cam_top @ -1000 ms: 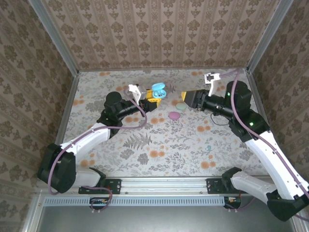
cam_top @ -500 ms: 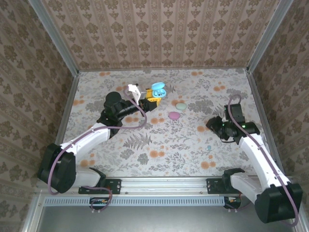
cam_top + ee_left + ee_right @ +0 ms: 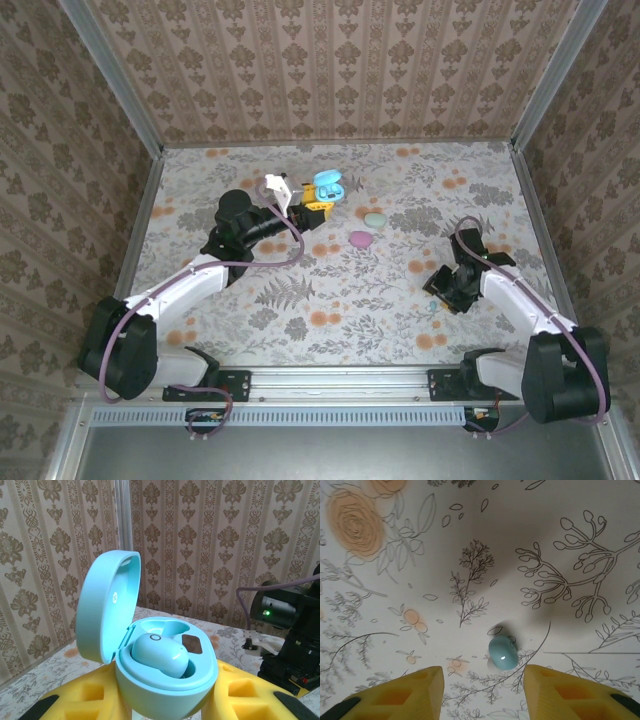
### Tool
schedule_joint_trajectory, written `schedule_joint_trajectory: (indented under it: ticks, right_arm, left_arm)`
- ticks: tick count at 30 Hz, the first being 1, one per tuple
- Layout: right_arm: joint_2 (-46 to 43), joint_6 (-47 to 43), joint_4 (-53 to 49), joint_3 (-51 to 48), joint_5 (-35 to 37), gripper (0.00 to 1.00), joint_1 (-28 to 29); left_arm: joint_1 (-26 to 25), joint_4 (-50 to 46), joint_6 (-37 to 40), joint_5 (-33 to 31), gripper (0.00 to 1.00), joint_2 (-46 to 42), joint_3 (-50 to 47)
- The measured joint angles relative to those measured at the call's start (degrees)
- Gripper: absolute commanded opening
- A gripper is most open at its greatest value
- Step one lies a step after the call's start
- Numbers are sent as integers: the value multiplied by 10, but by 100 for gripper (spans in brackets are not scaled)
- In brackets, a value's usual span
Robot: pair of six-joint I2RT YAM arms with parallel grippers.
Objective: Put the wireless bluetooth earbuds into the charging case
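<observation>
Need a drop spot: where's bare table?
Free: table from the pink case to the near edge; far right corner. Crowded: far centre, with the blue case in the left gripper near the green case; right gripper hovers over the blue earbud.

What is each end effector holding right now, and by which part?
Left end effector clamps the open charging case by its lower shell; right end effector is open, holding nothing, above an earbud.
</observation>
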Motion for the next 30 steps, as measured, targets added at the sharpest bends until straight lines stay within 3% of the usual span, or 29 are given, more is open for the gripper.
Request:
schedule_joint_trajectory:
  ticks: [14,30]
  right_arm:
    - [81,-30,21,2,-3,43,16]
    - [175,-62,21,95,-17,43,102]
  left_arm:
    - [0,0,0,-1,30,0,0]
    - [-3,-1,0,-1,30,0,0]
